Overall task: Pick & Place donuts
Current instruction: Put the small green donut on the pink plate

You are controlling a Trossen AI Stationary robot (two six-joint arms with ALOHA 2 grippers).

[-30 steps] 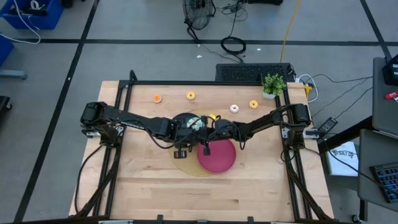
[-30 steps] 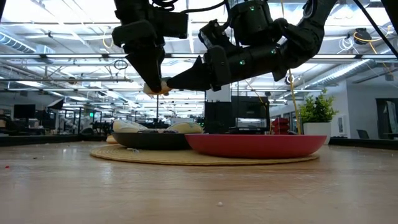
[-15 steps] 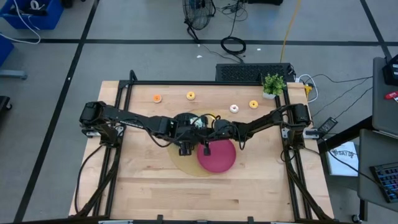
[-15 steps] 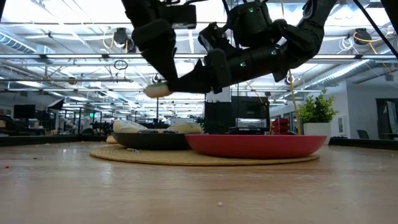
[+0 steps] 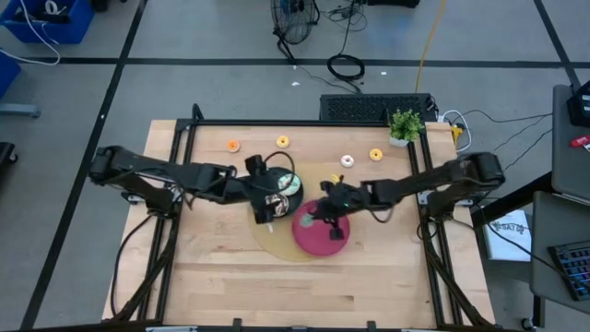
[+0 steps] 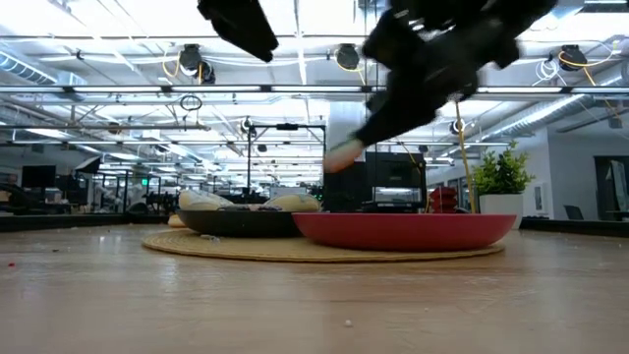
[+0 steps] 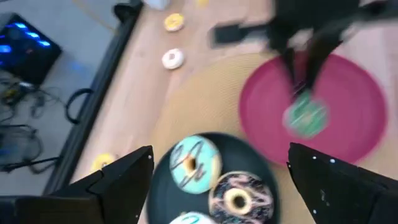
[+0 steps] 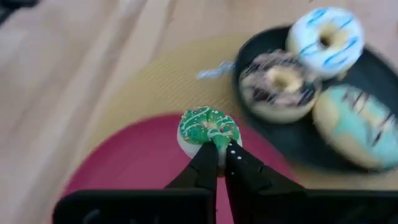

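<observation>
Eight small toy donuts counted in all. One green-frosted ring donut pinched by its rim in the right gripper, fingers closed tight on it. Hanging in the air at the fingertips, directly over the round red plate, not touching it. Probably only a short lowering straight down needed, then opening; no sideways travel, as far as can be judged. A ring, so no long axis to consider; seems to lie nearly flat, frosting up.

Three more on the round black plate: one white with blue stripes, one brown with dark drizzle, one pale teal, close together. Both plates side by side on a round woven straw mat near the middle of the wooden tabletop.

Four still loose in a row near the far edge of the tabletop: orange, yellow, white-pink, yellow-orange.

Left gripper spread wide and holding nothing, above the black plate. For the first two loose donuts nearer the left arm, for the other two the right.
</observation>
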